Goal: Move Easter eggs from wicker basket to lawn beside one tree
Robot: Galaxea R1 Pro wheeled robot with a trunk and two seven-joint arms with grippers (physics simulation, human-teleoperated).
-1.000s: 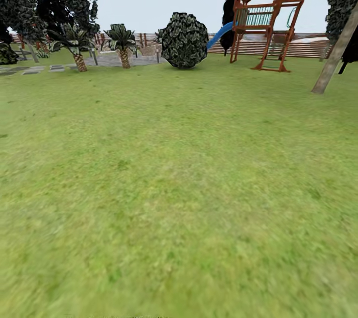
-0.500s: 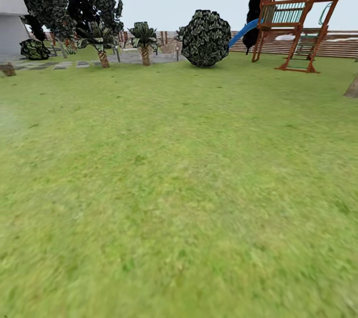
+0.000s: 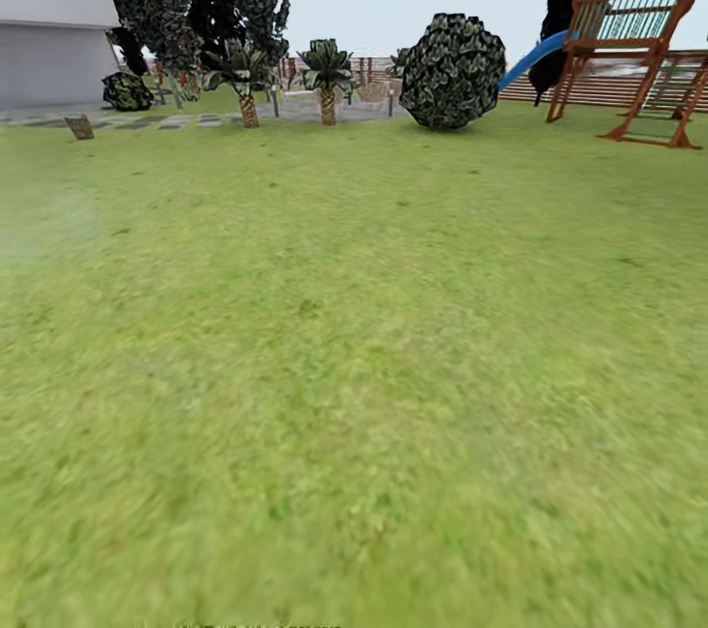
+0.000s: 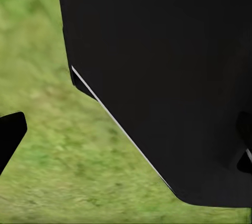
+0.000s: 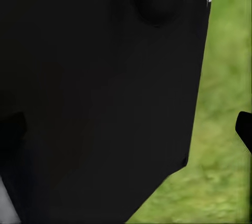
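Open lawn (image 3: 354, 363) stretches to a bush (image 3: 452, 70), house (image 3: 49, 28) and playset (image 3: 639, 28); basket at the far left, no eggs in sight. Claw states: cannot tell. Risk: steering past the basket.

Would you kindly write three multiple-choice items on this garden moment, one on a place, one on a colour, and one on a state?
1. Where does the round leafy bush stand in the head view?
A. Beyond the lawn, between the small palms and the play frame
B. Against the white house
C. Close in front of the camera

2. What colour is the slide on the wooden play frame?
A. Red
B. Blue
C. Yellow

3. What lies on the near stretch of lawn in the head view?
A. A wicker basket
B. Three eggs
C. Bare grass

Answers: 1 A, the bush sits right of the palms and left of the frame. 2 B, the chute is blue. 3 C, nothing but grass shows there.
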